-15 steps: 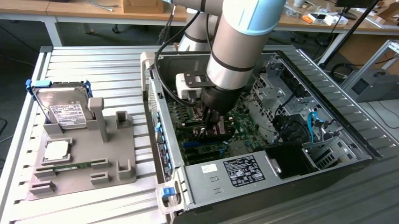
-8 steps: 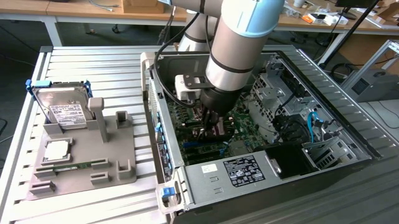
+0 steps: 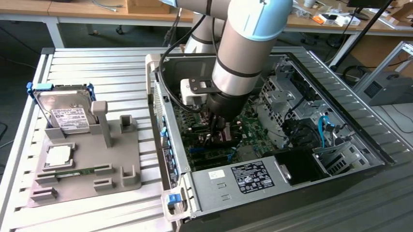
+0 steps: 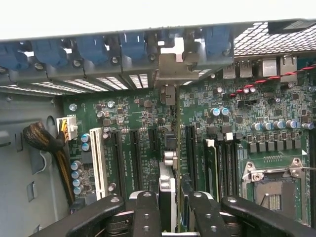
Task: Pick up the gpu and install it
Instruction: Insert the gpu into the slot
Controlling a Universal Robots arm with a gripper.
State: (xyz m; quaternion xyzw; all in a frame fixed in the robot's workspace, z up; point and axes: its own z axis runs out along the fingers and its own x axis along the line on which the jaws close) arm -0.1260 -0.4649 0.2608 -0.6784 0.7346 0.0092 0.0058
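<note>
Wrist view: the pincer is seen part-closed, its two fingers clamped on either face of the gpu, which is held edge-on and upright between them. The card is carried inside the open computer case, directly over the motherboard and in line with the row of expansion slots. Its silver end bracket is presented at the blue-clipped rear openings. The pick-up is judged complete and the installation step is in hand. Whether the lower edge has entered a slot cannot be told. In the exterior view the arm is lowered into the case, which is laid on its side on the worktop. Seating is judged to call for the card edge being kept parallel to one slot, the bracket matched to its opening, and straight, even pressure downward.
</note>
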